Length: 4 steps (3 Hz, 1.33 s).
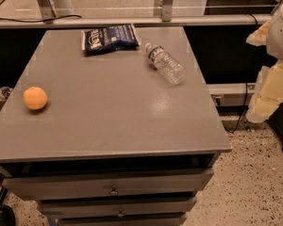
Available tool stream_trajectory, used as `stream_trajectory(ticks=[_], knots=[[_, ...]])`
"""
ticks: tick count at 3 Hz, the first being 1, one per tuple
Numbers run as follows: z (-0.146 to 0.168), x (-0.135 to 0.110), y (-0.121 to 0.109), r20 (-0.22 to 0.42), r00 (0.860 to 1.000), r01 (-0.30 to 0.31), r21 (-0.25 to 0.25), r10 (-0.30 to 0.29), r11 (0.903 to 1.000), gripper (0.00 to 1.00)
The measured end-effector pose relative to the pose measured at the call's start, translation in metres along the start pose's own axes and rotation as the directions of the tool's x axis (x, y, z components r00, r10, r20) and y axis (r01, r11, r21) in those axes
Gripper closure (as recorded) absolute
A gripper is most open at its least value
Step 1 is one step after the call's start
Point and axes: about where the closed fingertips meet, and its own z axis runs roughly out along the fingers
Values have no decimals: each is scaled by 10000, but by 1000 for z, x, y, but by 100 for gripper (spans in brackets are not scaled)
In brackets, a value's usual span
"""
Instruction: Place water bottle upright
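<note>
The water bottle (pixel 165 63) is a small clear ribbed bottle lying on its side on the grey table top (pixel 108 126), toward the far right. Its white cap points to the far left and a dark label band sits near its neck. My gripper (pixel 272 91) shows as pale yellow and white parts at the right edge of the camera view. It is off the table, well to the right of the bottle and apart from it. Nothing is seen in it.
A dark blue snack bag (pixel 110 37) lies at the table's far edge, left of the bottle. An orange (pixel 35 98) sits near the left edge. Drawers (pixel 113 189) are below the front edge. A rail (pixel 132 21) runs behind the table.
</note>
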Motion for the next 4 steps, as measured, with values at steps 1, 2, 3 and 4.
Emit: stream_trajectory(ticks=[1, 2, 3, 4], knots=[[0, 0, 0, 1, 10000, 0, 2, 0, 10000, 0], [5, -1, -16, 112, 9972, -743, 323, 739, 9967, 0], [18, 6, -59, 284, 9734, -2289, 756, 2274, 9705, 0], [46, 20, -102, 291, 9212, -3890, 690, 3879, 9187, 0]])
